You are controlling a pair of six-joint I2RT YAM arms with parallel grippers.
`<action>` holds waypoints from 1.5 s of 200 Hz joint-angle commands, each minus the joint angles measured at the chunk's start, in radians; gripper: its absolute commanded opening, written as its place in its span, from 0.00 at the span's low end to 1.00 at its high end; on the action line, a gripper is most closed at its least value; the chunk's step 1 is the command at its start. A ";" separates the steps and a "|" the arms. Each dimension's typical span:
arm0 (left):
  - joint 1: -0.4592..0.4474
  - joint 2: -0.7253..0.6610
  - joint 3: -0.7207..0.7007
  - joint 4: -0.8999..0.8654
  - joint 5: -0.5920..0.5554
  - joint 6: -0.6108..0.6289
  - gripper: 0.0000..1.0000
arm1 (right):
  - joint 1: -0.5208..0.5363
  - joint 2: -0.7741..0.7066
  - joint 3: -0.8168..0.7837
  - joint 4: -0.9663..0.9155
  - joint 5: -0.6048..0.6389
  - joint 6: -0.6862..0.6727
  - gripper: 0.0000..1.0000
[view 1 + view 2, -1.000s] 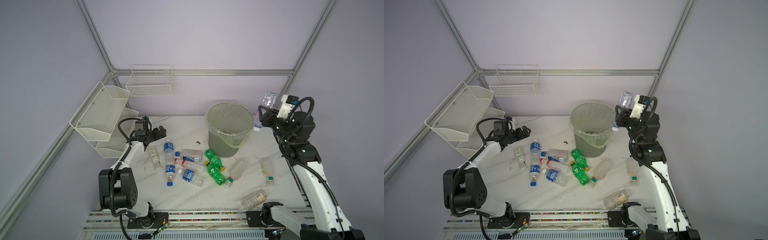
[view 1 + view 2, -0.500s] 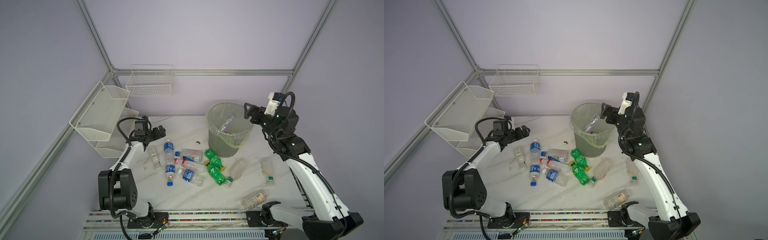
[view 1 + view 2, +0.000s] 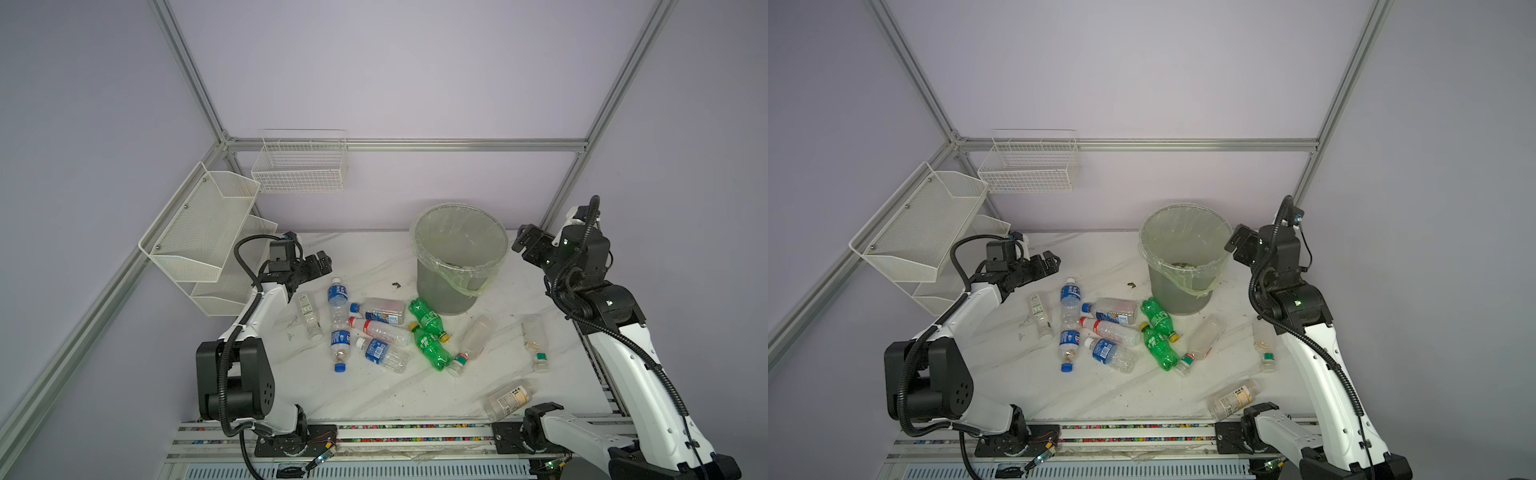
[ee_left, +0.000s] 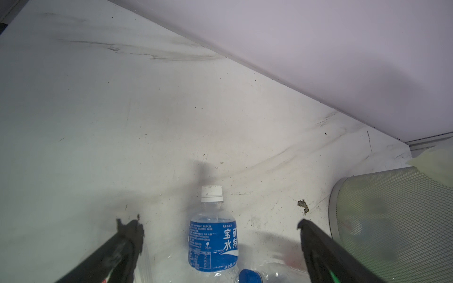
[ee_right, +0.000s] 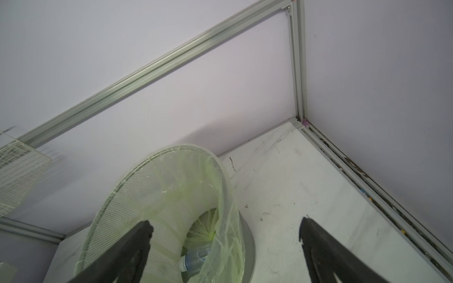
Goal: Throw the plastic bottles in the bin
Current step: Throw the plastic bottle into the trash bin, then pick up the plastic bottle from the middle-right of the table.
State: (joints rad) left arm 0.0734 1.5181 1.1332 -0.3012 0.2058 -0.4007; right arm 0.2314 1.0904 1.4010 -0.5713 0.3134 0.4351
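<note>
The bin (image 3: 440, 291) (image 3: 1175, 295) stands at the back, its bag folded over the rim. Several plastic bottles lie in front of it, among them a blue-labelled one (image 3: 338, 297), two green ones (image 3: 428, 318) and a cloudy white one (image 3: 473, 340). My right gripper (image 3: 524, 241) (image 5: 226, 227) hangs open and empty just right of the bin's rim. In the right wrist view a clear bottle (image 5: 196, 257) lies inside the bin (image 5: 159, 196). My left gripper (image 3: 322, 266) (image 4: 215, 227) is open, well above the table, with the blue-labelled bottle (image 4: 212, 240) lying below its fingers, untouched.
White mesh shelves (image 3: 199, 232) hang on the left wall beside my left arm, and a wire basket (image 3: 299, 166) hangs on the back wall. Two more bottles (image 3: 536, 340) (image 3: 509, 399) lie near the right arm's base. A small dark scrap (image 3: 395, 284) lies left of the bin.
My right gripper opened and let go of a clear bottle, which fell into the bin. The right arm then drew back to the bin's right side. The left arm stayed still.
</note>
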 commanded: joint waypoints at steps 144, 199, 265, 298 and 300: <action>0.003 -0.035 0.063 0.029 0.011 -0.003 1.00 | -0.295 0.184 -0.198 -0.245 -0.154 0.032 0.97; 0.010 -0.006 0.087 0.019 0.038 -0.023 1.00 | -0.376 0.210 -0.282 -0.269 -0.143 -0.026 0.97; 0.037 0.001 0.093 0.017 0.058 -0.046 1.00 | -0.401 0.344 -0.340 -0.243 -0.228 -0.145 0.97; 0.053 0.011 0.100 0.018 0.076 -0.058 1.00 | -0.400 0.348 -0.381 -0.216 -0.221 -0.138 0.97; 0.054 0.010 0.099 0.018 0.076 -0.058 1.00 | -0.400 0.347 -0.383 -0.215 -0.221 -0.136 0.97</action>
State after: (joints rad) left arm 0.1116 1.5257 1.1336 -0.3019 0.2527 -0.4362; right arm -0.1638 1.4487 1.0374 -0.7944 0.1028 0.3153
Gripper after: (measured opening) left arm 0.997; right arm 0.974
